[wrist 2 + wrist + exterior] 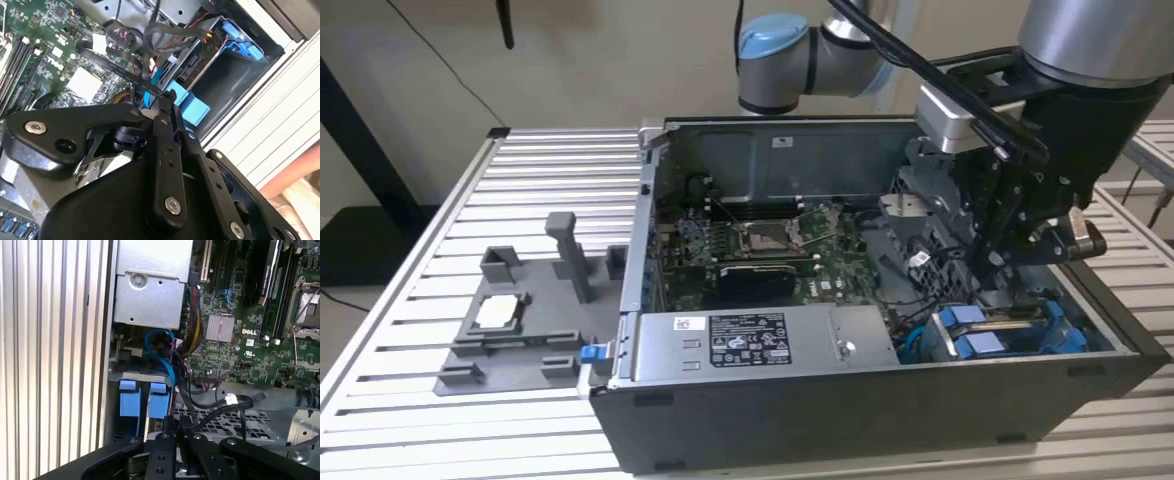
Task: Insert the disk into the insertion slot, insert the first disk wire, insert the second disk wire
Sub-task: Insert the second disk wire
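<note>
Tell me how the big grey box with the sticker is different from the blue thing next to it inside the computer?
The power-supply box is plain grey metal with a white label; the disk shows bright blue plastic tabs. The box is wider; the disk sits tucked in its slot in the case's corner under the gripper. Both sit along the case's near wall.

Beside the power supply box (761,338), the drive cage (1014,330) corner of the open computer case (854,420) is crowded. The gripper (167,100) hangs just above the cage, among black cables (115,65) and a blue cable (167,360). Blue tabs (145,397) fill the cage mouth. Above the circuit board (761,245), farther from the cage, space is open.
</note>
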